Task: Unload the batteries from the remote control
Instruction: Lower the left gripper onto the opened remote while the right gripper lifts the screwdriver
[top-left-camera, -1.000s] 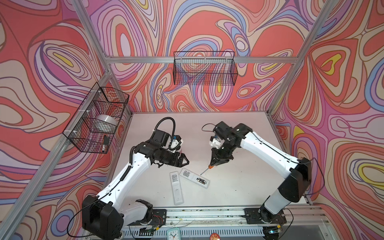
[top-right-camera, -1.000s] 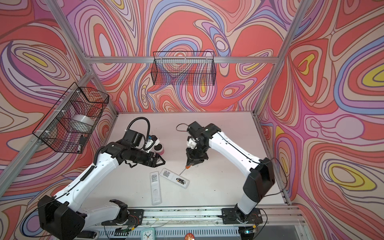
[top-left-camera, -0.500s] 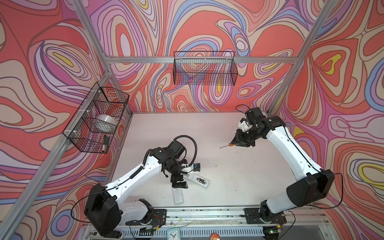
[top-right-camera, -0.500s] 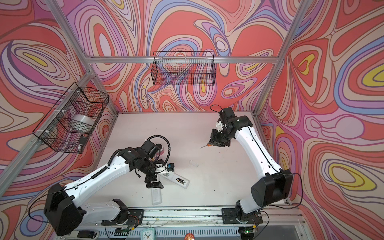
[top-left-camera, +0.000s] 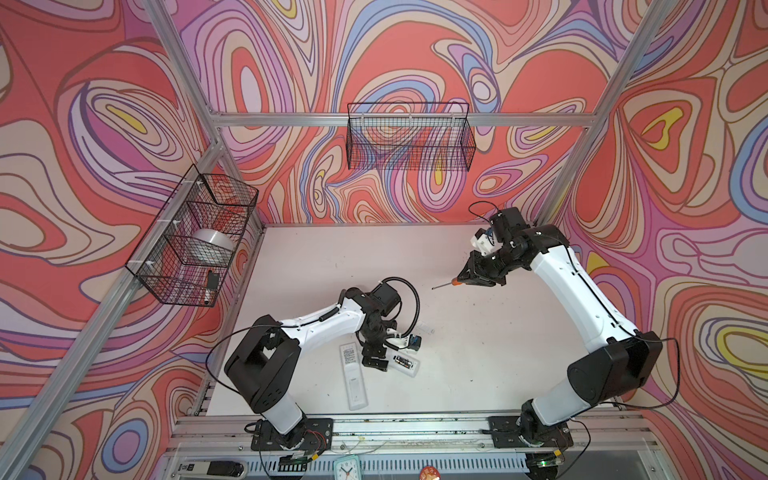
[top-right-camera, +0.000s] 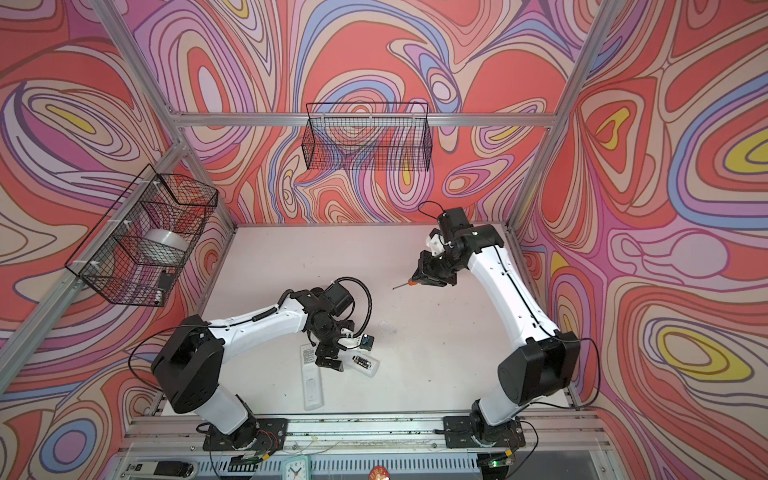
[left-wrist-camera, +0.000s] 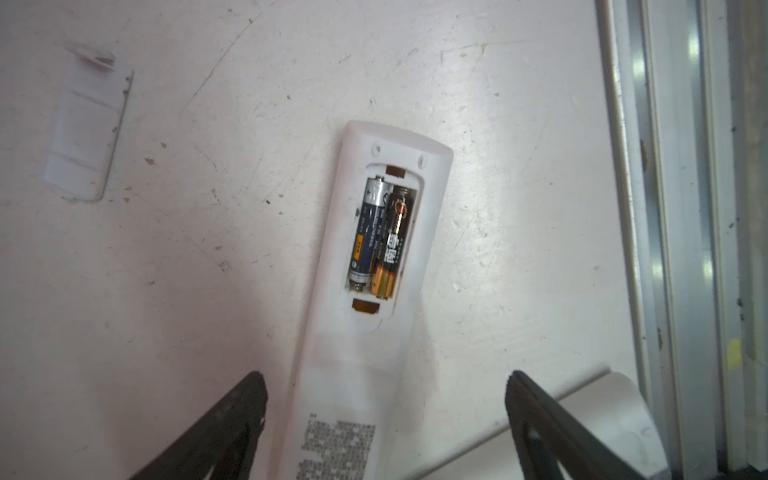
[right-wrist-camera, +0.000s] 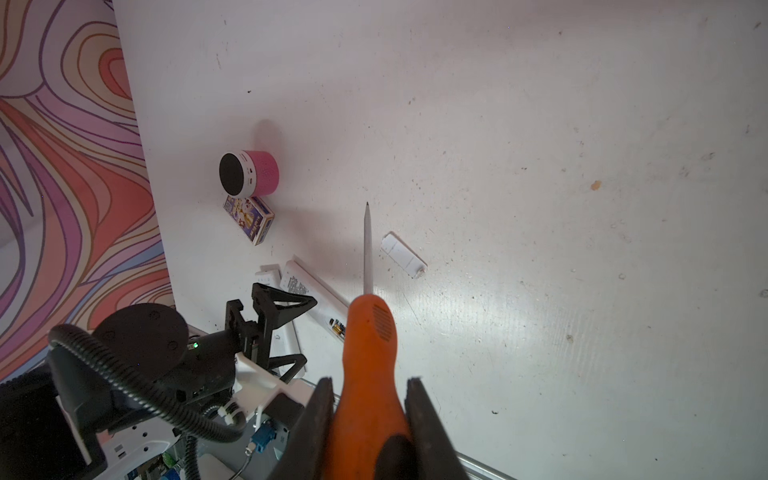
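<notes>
A white remote control (left-wrist-camera: 365, 332) lies back-up on the table with its compartment open; two batteries (left-wrist-camera: 390, 245) sit side by side inside, one dark blue, one black with a gold end. My left gripper (left-wrist-camera: 385, 376) hangs open over the remote's label end, a finger on each side, touching nothing. In both top views it points down at that remote (top-left-camera: 406, 364) (top-right-camera: 366, 364). My right gripper (right-wrist-camera: 370, 386) is shut on the orange-and-black screwdriver (right-wrist-camera: 368, 345), raised at the far right (top-left-camera: 473, 276), away from the remote.
The loose white battery cover (left-wrist-camera: 85, 129) (top-left-camera: 426, 328) lies beside the remote. A second white remote (top-left-camera: 353, 376) lies next to it toward the front rail. A pink speaker (right-wrist-camera: 249, 172) and small card box (right-wrist-camera: 249, 218) stand nearby. Wire baskets (top-left-camera: 195, 245) (top-left-camera: 409, 137) hang on the walls.
The right gripper pulled the screwdriver off the remote, up and to the far right. The left arm swung in over the remote and its jaws widened.
</notes>
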